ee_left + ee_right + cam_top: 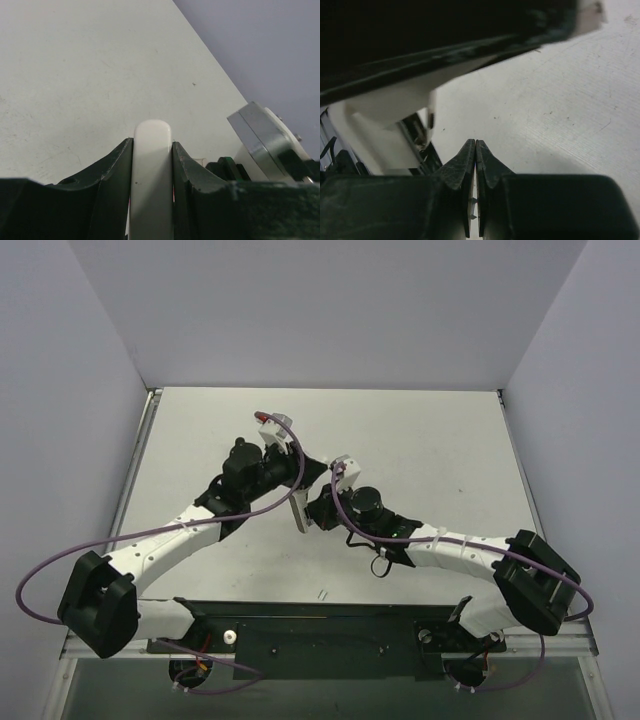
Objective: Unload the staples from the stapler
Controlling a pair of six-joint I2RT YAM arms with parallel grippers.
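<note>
Stapler [152,190]: pale, rounded end showing, mid-table between both arms.
Left gripper [152,144]: grasping the stapler by its sides, apparently to steady it.
Right gripper [476,146]: clenched on nothing, tips just beside the stapler, likely set to work at its magazine.

no readable text, labels or numbers
</note>
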